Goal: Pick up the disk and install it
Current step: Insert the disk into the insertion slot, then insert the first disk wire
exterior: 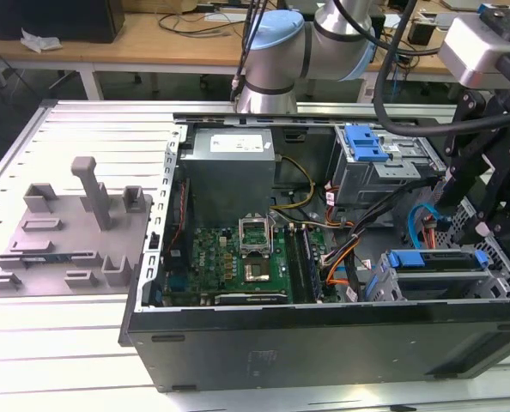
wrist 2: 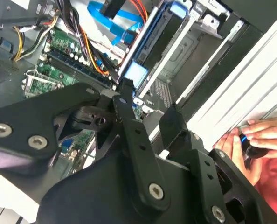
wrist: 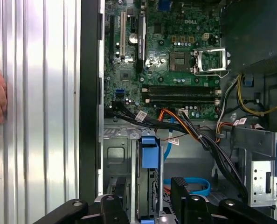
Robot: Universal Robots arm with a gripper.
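Observation:
The disk (exterior: 435,260) stands on edge in the grey drive cage (exterior: 495,287) at the near corner of the open computer case, on the exterior view's right, its bright blue carrier bracket uppermost. In both wrist views the disk (wrist: 148,161) (wrist 2: 150,49) lies in line with the gap between my black fingers. My gripper (exterior: 474,184) (wrist: 148,200) (wrist 2: 150,112) hovers just above it, open, the fingers (wrist: 180,191) spread wider than the disk. Nothing is gripped.
A second cage with a fixed blue latch (exterior: 364,142) sits behind. Orange, black and blue cables (wrist: 190,130) run beside the disk. The motherboard (exterior: 238,257) fills the case's middle. A grey fixture plate (exterior: 66,232) lies on the exterior view's left. A person's hand (wrist 2: 255,140) rests on the table.

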